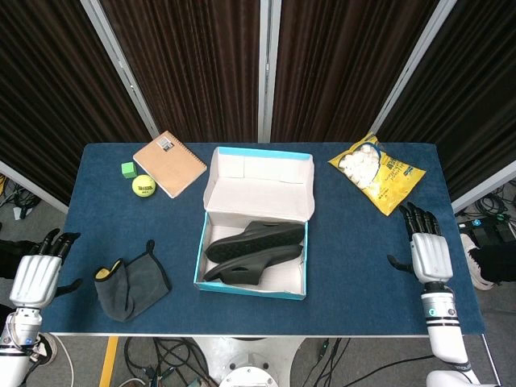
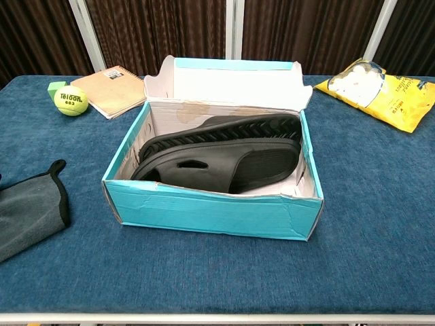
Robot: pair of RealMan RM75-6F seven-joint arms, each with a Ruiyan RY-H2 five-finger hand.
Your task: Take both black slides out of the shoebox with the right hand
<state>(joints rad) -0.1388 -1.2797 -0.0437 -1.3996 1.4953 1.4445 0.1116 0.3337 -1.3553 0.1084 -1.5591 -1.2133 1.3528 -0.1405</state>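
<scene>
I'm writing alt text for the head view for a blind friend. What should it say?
An open turquoise shoebox holding two black slides sits mid-table on a blue cloth, between the left hand and right hand, both open and empty. A grey cloth, notebook, tennis ball, green block and yellow snack bag lie around it.

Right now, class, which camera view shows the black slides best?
The chest view: the black slides fill the open shoebox, strap opening and ridged sole edge plain. The head view shows them smaller, from above.
</scene>
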